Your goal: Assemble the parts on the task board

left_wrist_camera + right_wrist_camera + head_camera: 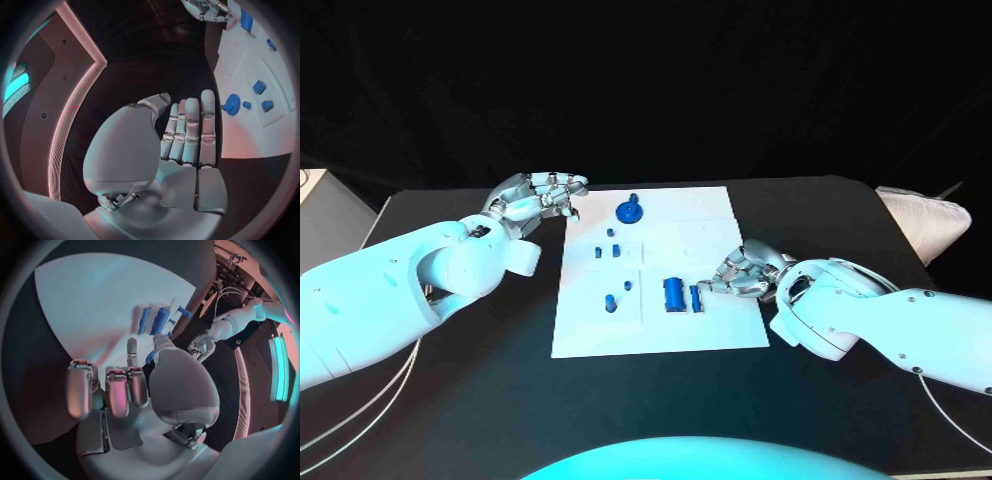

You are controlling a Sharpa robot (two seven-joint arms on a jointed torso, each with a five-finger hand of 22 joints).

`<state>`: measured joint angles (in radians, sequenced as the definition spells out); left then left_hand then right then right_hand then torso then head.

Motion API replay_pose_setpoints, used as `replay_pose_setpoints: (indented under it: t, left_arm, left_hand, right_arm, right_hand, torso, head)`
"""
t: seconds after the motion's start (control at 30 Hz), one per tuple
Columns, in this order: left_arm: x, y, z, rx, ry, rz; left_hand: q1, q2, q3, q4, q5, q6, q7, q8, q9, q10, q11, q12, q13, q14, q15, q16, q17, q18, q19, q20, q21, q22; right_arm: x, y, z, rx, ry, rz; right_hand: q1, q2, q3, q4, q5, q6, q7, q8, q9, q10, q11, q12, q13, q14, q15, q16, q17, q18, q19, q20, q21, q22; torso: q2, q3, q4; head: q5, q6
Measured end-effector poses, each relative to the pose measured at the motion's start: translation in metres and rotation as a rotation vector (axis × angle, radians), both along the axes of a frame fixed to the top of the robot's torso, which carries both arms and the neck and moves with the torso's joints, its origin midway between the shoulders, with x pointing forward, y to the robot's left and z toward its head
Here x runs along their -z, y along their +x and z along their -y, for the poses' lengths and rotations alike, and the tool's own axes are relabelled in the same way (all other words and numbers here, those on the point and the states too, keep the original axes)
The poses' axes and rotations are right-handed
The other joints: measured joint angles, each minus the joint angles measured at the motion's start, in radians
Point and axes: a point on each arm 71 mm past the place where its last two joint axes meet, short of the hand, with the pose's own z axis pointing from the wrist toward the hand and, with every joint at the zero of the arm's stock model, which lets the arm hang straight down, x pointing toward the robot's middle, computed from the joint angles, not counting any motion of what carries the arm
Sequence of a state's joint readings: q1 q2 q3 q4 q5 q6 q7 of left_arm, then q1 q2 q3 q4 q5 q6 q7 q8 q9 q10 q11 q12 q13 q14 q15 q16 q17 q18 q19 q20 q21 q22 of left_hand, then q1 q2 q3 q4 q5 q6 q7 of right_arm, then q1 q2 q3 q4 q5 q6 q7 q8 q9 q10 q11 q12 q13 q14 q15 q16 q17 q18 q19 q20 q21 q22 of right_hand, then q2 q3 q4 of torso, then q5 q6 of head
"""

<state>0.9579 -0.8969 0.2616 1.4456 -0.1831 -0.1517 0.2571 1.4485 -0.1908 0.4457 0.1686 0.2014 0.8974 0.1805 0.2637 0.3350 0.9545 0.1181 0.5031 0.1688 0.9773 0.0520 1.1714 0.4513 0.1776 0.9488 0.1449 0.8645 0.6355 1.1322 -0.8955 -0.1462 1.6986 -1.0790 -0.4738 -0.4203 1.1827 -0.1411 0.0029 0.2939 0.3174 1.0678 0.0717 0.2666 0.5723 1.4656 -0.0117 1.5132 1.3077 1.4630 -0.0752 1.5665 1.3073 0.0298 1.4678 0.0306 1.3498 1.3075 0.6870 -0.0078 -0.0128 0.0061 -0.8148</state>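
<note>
The white task board lies mid-table with several blue parts on it: a round knob, small pieces, a thick cylinder and a thin bar. My right hand moves above the board's right edge, fingertips beside the thin bar. In the right wrist view its thumb and fingers hold nothing. My left hand hovers off the board's far left corner, flat, fingers straight and together, holding nothing, with the knob beyond them.
A white object sits at the table's right edge and a pale box at its left edge. Thin cables trail under my left arm. Black tabletop surrounds the board.
</note>
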Motion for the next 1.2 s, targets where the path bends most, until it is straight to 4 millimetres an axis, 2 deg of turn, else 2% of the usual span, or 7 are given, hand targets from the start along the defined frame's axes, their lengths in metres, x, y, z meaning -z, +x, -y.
replay_pose_setpoints:
  t: [0.23, 0.33, 0.43, 0.63, 0.87, 1.03, 1.2]
  left_arm:
    - [0.006, 0.001, 0.001, -0.018, -0.003, -0.003]
    - [0.010, 0.003, 0.001, -0.038, -0.006, 0.000]
    - [0.013, 0.006, 0.002, -0.067, -0.010, 0.007]
    - [0.018, 0.014, 0.002, -0.135, -0.019, 0.026]
    - [0.024, 0.021, 0.001, -0.210, -0.020, 0.047]
    - [0.025, 0.020, 0.001, -0.207, -0.012, 0.041]
    - [0.029, 0.012, 0.016, -0.181, 0.001, 0.028]
  left_hand:
    - [0.000, 0.000, -0.002, 0.010, 0.000, -0.004, 0.004, 0.000, -0.005, 0.000, 0.000, 0.000, 0.000, -0.040, 0.003, -0.060, -0.016, 0.000, -0.024, 0.006, -0.041, -0.019]
    - [0.000, 0.000, 0.000, 0.025, 0.000, -0.006, 0.006, 0.000, -0.008, 0.001, 0.001, -0.028, -0.015, -0.083, 0.014, -0.171, -0.060, 0.000, -0.066, 0.016, -0.107, -0.056]
    - [0.007, -0.007, 0.003, 0.048, 0.000, -0.030, 0.010, 0.000, -0.013, 0.015, 0.015, -0.099, -0.057, -0.110, 0.035, -0.344, -0.122, 0.000, -0.105, 0.040, -0.204, -0.113]
    - [0.012, -0.017, -0.020, 0.079, 0.000, -0.076, -0.025, -0.036, -0.056, 0.021, 0.066, -0.299, -0.104, -0.164, 0.097, -0.718, -0.215, 0.000, -0.170, 0.117, -0.516, -0.323]
    - [0.029, 0.000, -0.078, 0.074, 0.000, -0.079, -0.039, -0.073, -0.096, -0.008, 0.079, -0.410, -0.104, -0.195, 0.127, -0.906, -0.253, 0.000, -0.170, 0.138, -0.692, -0.454]
    - [-0.213, 0.099, -0.266, -0.047, -0.101, -0.485, -0.109, -0.171, -0.217, -0.484, -0.018, -0.458, -0.137, -0.591, 0.038, -1.043, -0.354, -0.088, -0.560, -0.002, -0.782, -0.548]
    - [-0.440, 0.150, -0.365, -0.115, -0.157, -0.714, -0.148, -0.222, -0.283, -0.745, -0.074, -0.483, -0.155, -0.806, -0.012, -1.115, -0.408, -0.126, -0.776, -0.081, -0.828, -0.596]
  right_arm:
    - [-0.004, 0.030, 0.018, 0.073, 0.175, 0.099]
    - [-0.002, 0.048, 0.025, 0.103, 0.246, 0.143]
    - [-0.002, 0.064, 0.032, 0.132, 0.313, 0.181]
    - [-0.002, 0.089, 0.039, 0.177, 0.424, 0.236]
    - [-0.002, 0.106, 0.040, 0.199, 0.544, 0.262]
    - [-0.002, 0.103, 0.039, 0.201, 0.551, 0.259]
    - [-0.002, 0.092, 0.029, 0.202, 0.603, 0.241]
  right_hand:
    - [0.096, 0.037, -0.001, -0.005, 0.020, -0.053, 0.024, -0.026, -0.008, -0.002, 0.024, -0.162, 0.000, 0.002, 0.016, -0.061, 0.000, 0.046, -0.007, 0.019, -0.255, 0.000]
    - [0.175, 0.040, 0.029, -0.005, 0.010, -0.095, 0.044, -0.043, -0.015, -0.137, 0.045, -0.438, -0.014, -0.012, 0.040, -0.205, -0.048, 0.105, -0.109, 0.037, -0.651, -0.025]
    - [0.242, 0.036, 0.081, -0.003, -0.033, -0.140, 0.065, -0.059, -0.038, -0.361, 0.074, -0.874, -0.263, -0.193, 0.065, -0.527, -0.352, 0.141, -0.246, 0.063, -1.052, -0.195]
    - [0.292, -0.006, 0.244, -0.006, -0.101, -0.169, 0.106, -0.095, -0.103, -0.430, 0.121, -1.248, -0.723, -0.428, 0.134, -0.982, -0.656, 0.141, -0.408, 0.136, -1.279, -0.464]
    - [0.259, -0.057, 0.382, -0.023, -0.107, -0.155, 0.120, -0.138, -0.166, -0.399, 0.152, -1.382, -1.074, -0.422, 0.172, -1.275, -0.847, 0.140, -0.469, 0.179, -1.285, -0.797]
    - [0.018, 0.037, 0.197, -0.160, -0.212, -0.607, 0.030, -0.204, -0.371, -0.713, 0.085, -1.450, -1.206, -0.772, 0.128, -1.433, -1.084, 0.066, -0.965, 0.079, -1.319, -1.070]
    - [-0.204, 0.096, 0.085, -0.235, -0.271, -0.865, -0.027, -0.239, -0.484, -1.127, 0.044, -1.485, -1.263, -1.155, 0.098, -1.507, -1.209, 0.023, -1.247, 0.017, -1.332, -1.203]
  torso:
    - [-0.012, -0.0026, -0.0093]
    - [-0.020, -0.0044, -0.0144]
    - [-0.026, -0.0056, -0.0183]
    - [-0.038, -0.0050, -0.0223]
    - [-0.049, -0.0005, -0.0234]
    - [-0.051, 0.0000, -0.0227]
    - [-0.070, 0.0012, -0.0156]
  head:
    - [0.005, 0.016]
    - [0.009, 0.030]
    - [0.013, 0.049]
    - [0.018, 0.092]
    - [0.021, 0.129]
    - [0.021, 0.130]
    - [0.013, 0.154]
